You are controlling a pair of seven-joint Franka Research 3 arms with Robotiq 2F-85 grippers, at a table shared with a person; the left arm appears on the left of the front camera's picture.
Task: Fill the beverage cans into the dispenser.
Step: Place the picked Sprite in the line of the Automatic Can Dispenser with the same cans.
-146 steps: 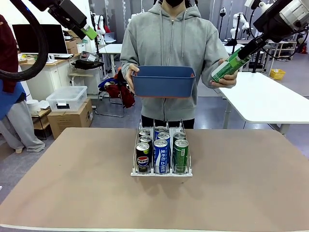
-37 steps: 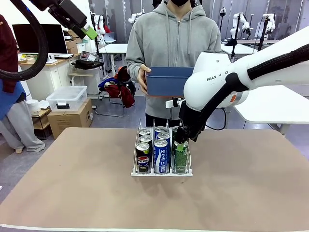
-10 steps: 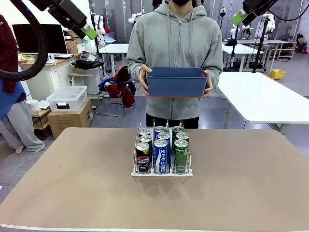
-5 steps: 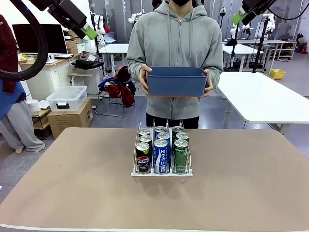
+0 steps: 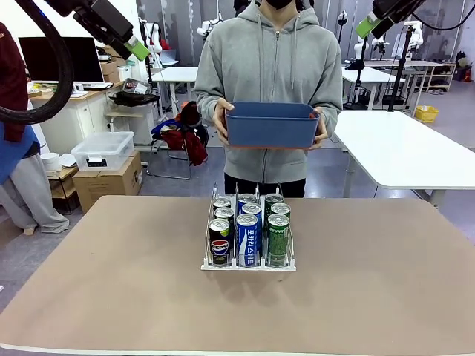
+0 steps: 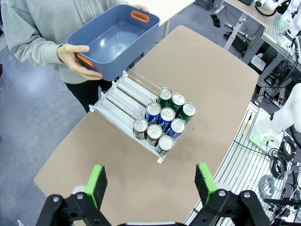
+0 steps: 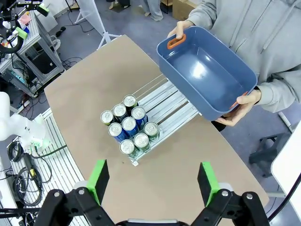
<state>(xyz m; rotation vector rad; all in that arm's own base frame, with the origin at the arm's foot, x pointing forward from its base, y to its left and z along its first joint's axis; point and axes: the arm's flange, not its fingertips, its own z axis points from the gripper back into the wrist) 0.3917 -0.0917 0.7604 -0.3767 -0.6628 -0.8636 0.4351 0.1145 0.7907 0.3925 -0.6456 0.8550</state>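
Both your grippers, left [image 6: 149,186] and right [image 7: 150,183], hang high with jaws wide and empty. Far below them the dispenser [image 6: 123,94] holds nine beverage cans [image 6: 164,121]; the person's blue bin [image 7: 207,75] looks empty, so stay clear and wait.

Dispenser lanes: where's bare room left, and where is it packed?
The dispenser has bare lane track at its end under the blue bin the person holds. Its front end is packed three rows deep with beverage cans, touching. Wide bare table flanks both long sides. Both claws hang open, high above.
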